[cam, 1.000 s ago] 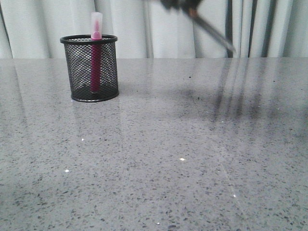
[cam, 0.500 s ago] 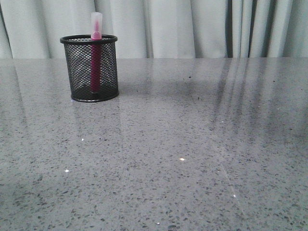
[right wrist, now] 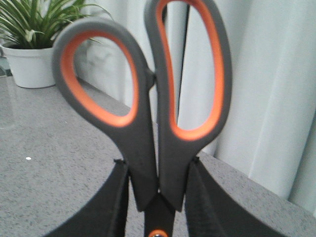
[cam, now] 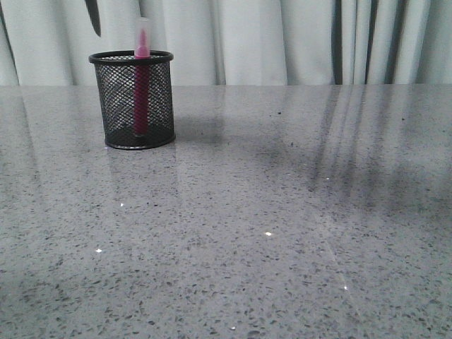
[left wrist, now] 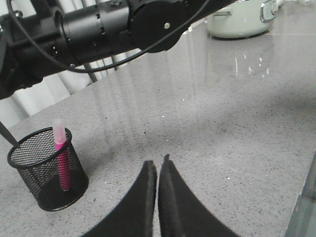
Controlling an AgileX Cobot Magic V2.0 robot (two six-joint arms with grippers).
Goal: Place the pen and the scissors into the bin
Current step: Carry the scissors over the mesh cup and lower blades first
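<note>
The right gripper (right wrist: 158, 197) clamps the scissors (right wrist: 148, 98) handles-up, their blade tip hanging above the mesh bin's (cam: 135, 99) rim, where the pen (cam: 142, 78) already stands. The left gripper (left wrist: 158, 197) sits closed, empty. A misaligned descent could strike the rim, tipping the bin.

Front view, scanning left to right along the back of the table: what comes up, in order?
Scissors blade tip hanging at top left → pen standing inside the bin → bare table across the right side.
</note>
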